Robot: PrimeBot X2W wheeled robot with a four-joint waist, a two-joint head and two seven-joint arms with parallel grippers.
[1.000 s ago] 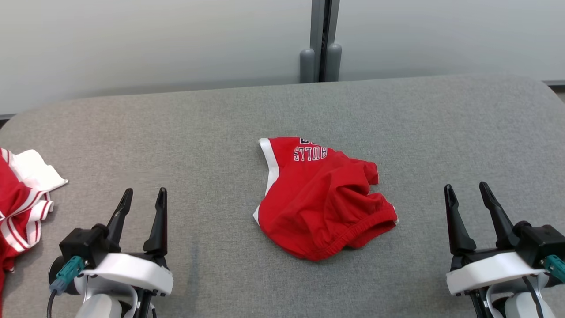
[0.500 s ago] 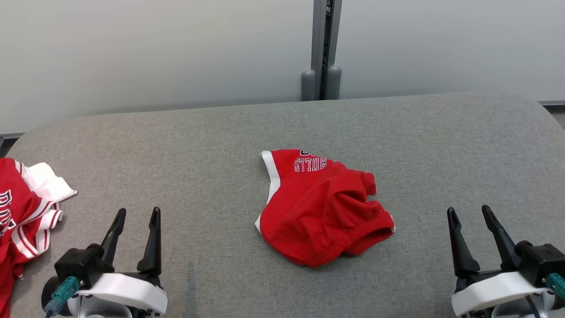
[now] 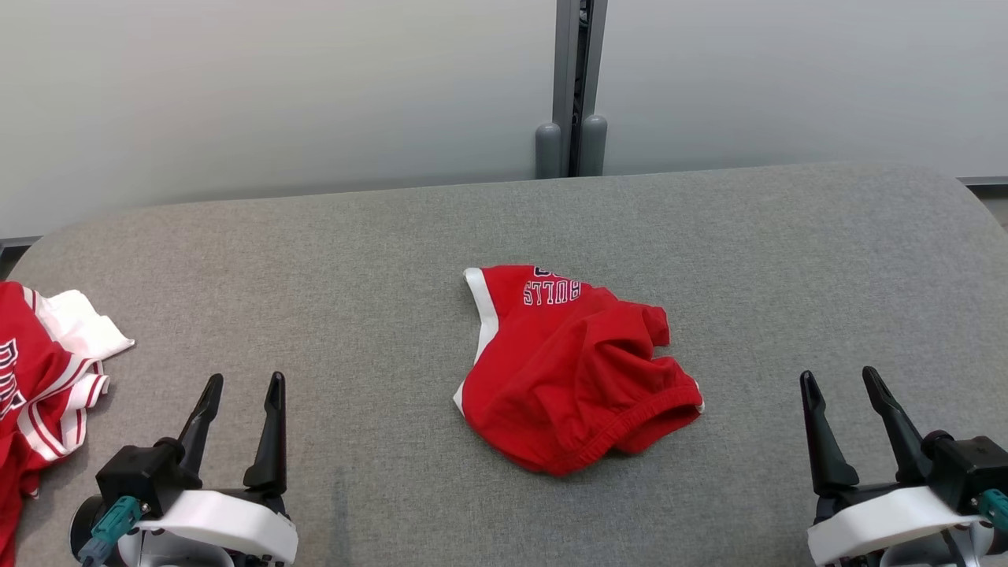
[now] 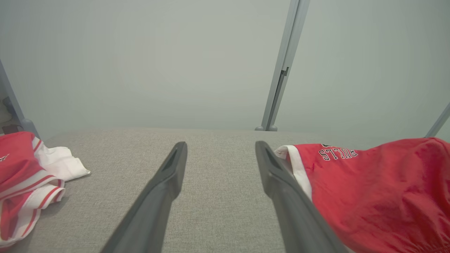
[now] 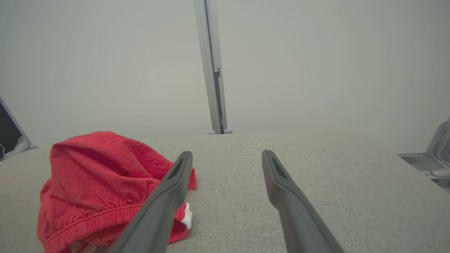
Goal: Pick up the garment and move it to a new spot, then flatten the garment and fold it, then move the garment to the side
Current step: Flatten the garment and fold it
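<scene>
At the far left edge of the grey fabric surface (image 3: 331, 236) lies a red-and-white striped jersey (image 3: 39, 378). Beside it, the left claw (image 3: 245, 379) hovers, fingers apart and empty. Mid-surface rests the crumpled red cloth garment with white trim (image 3: 567, 370), untouched. Far right, the right claw (image 3: 839, 374) is likewise spread, holding nothing.

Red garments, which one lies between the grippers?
The crumpled shorts with BULLS lettering, in the middle; the white-striped garment lies beyond the left gripper.
</scene>
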